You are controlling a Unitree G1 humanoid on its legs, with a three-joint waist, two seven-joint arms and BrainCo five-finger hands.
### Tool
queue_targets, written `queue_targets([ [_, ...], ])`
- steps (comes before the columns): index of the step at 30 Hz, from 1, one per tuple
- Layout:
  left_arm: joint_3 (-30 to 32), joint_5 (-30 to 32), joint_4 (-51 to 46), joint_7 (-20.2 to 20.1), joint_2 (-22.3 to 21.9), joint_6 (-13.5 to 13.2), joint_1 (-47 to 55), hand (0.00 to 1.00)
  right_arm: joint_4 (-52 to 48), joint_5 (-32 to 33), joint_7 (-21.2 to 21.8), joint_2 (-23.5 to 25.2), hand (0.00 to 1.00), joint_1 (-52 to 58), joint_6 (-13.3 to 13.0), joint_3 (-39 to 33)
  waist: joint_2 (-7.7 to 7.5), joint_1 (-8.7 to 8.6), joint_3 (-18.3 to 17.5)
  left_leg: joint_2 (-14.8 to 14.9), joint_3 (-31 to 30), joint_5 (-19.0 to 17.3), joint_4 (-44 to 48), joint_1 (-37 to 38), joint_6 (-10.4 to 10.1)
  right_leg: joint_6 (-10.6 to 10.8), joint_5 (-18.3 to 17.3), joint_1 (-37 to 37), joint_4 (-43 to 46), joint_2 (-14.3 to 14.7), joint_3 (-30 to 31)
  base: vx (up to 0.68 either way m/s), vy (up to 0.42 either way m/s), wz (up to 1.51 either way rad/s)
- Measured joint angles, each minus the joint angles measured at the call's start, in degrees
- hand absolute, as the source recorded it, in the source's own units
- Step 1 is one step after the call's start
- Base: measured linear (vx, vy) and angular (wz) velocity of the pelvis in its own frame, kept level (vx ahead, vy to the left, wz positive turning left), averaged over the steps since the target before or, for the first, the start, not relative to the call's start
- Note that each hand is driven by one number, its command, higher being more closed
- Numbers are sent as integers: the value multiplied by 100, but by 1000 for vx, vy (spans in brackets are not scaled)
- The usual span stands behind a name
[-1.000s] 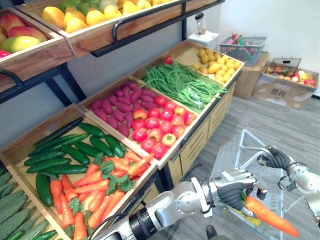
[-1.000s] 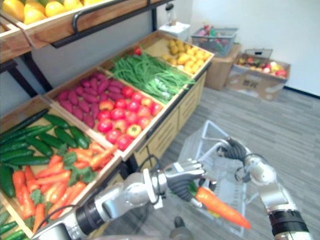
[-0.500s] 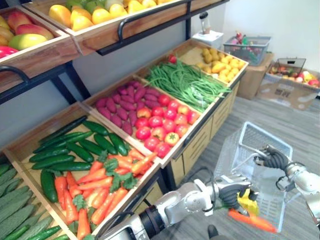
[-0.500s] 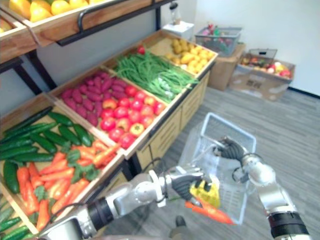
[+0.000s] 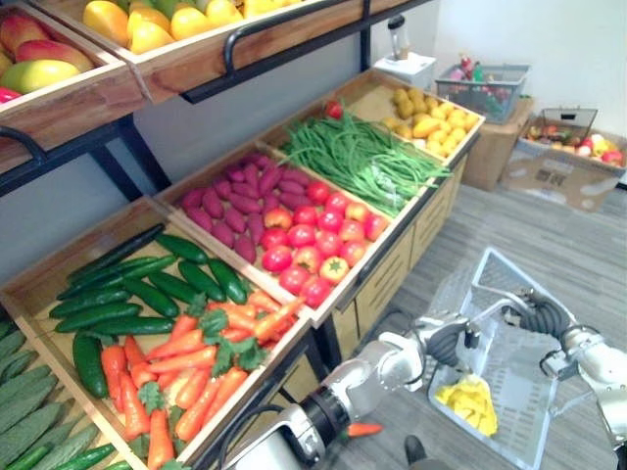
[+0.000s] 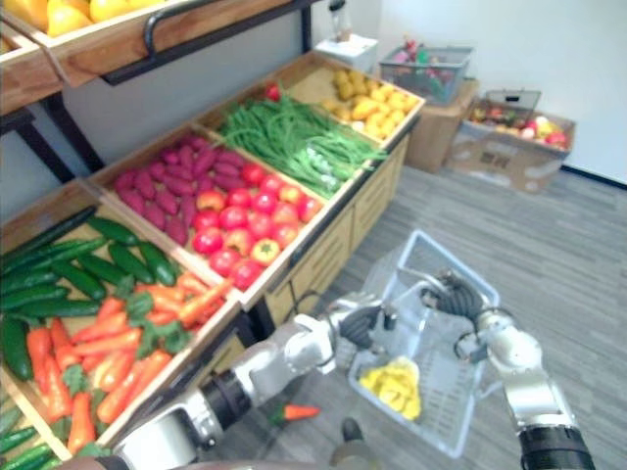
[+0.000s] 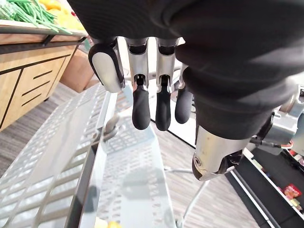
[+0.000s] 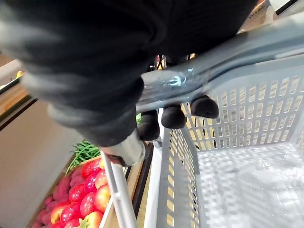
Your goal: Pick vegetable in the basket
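Right hand [image 5: 537,311] clamped on basket [image 6: 446,362] handle; yellow produce [image 5: 468,401] inside; left hand [image 5: 443,340] slack-fingered, empty, at 10 o'clock rim; carrot [image 5: 362,429] on floor [image 5: 549,225], 8 o'clock.

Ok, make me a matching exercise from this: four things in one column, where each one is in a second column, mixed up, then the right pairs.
Things
1. loose carrot
2. yellow item
3. right hand
4. green beans

Places
A. in a wooden crate on the stand
B. on the floor, outside the basket
C. curled round the basket handle
D. lying on the basket's bottom

Pairs: 1-B, 2-D, 3-C, 4-A
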Motion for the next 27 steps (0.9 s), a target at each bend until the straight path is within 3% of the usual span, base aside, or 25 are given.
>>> queue_targets([
  [12,-23,2,-310,-1,18,22,15,0,1,-7,-82,307,100,278,2,-234,-10,28,6,-6,-185,-17,0,-25,2,18,0,12,3,-14,-42,0,-23,2],
  [20,-88,6,-1108,-143,243,-333,54,0,139,-72,-100,383,100,391,4,-244,-9,55,5,17,-371,-9,0,-44,13,7,6,105,-2,-18,-208,11,-24,10],
  [27,-88,7,-1595,-155,454,-380,306,0,440,-291,-112,565,100,450,4,-243,-11,172,2,27,-469,4,1,-49,31,6,5,160,-13,-22,-302,3,-23,7],
])
